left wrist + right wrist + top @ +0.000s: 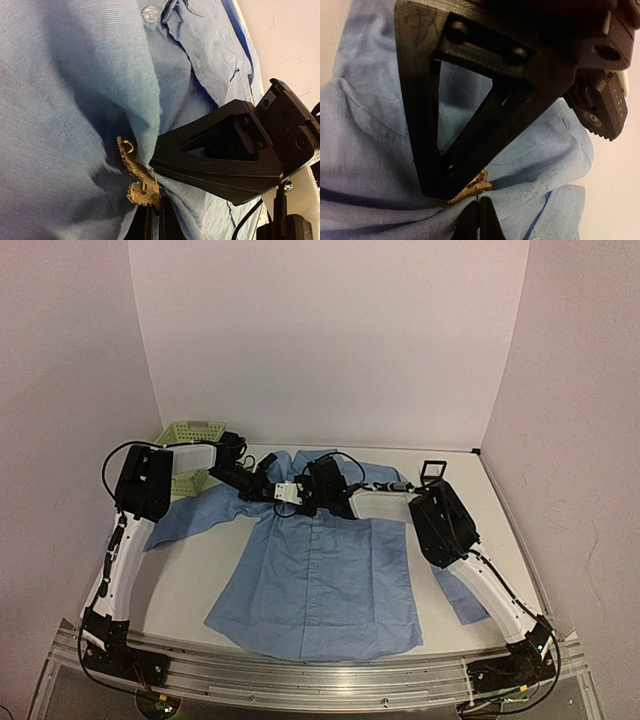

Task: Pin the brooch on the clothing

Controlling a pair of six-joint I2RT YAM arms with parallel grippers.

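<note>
Fingers of the left gripper [154, 216] are pressed together, and from its wrist view they seem to nip the lower end of the brooch [136, 175], a small brassy, lattice-like ornament lying against the cloth. Far left at the back stands a green mesh basket [190, 430], out of the way. The left arm reaches in from that side to the chest of the light blue shirt [320, 580], spread front-up on the table [200, 570], just below the collar. That is where the brooch sits, tucked against a gathered fold, a clear button [149, 13] showing further along the placket. I take it the left side is steadying the ornament so the pin has something to push against. Coming from the right, the right gripper [479, 212] also has its fingers closed tight, tips right at the brooch, with the creases drawing toward them. Whether they hold cloth or the pin itself, I cannot tell. The bunching looks meant to raise a ridge for the pin to pass through. Beyond, at the back right, a black-framed square box [432, 472] rests apart.
</note>
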